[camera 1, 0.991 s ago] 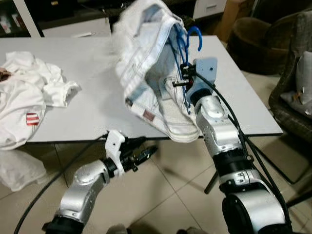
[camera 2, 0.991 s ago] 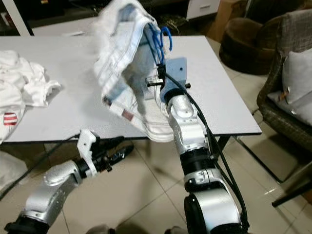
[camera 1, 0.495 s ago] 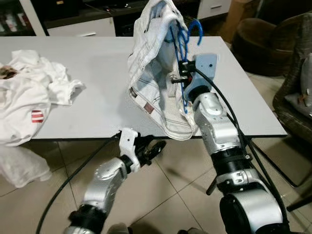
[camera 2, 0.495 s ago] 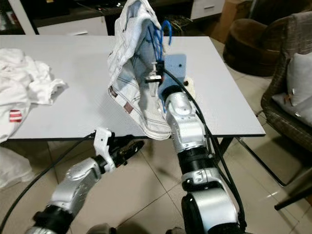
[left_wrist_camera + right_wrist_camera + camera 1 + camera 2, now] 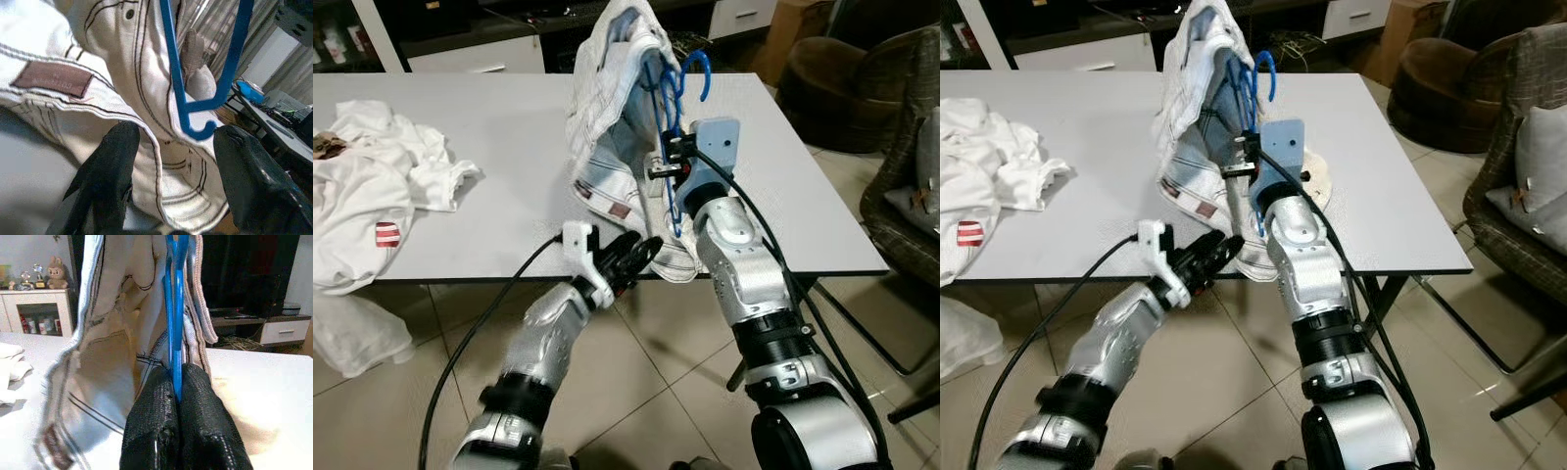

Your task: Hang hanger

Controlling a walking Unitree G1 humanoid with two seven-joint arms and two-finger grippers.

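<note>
A blue plastic hanger (image 5: 671,147) is held upright above the near edge of the grey worktop (image 5: 509,147), its hook (image 5: 697,73) uppermost and curled toward the right. Its thin blue bars are clamped between the closed fingers (image 5: 156,421) of the right tool (image 5: 177,396). A white garment (image 5: 617,127) with dark stitching and a small brown label (image 5: 620,211) is draped over the hanger and hangs down in folds, its lower hem lying at the worktop's edge. One lower corner of the hanger (image 5: 198,129), ending in a small hook, is seen against the cloth between the spread fingers (image 5: 107,176) of the left tool (image 5: 631,259), just beside the hem.
</note>
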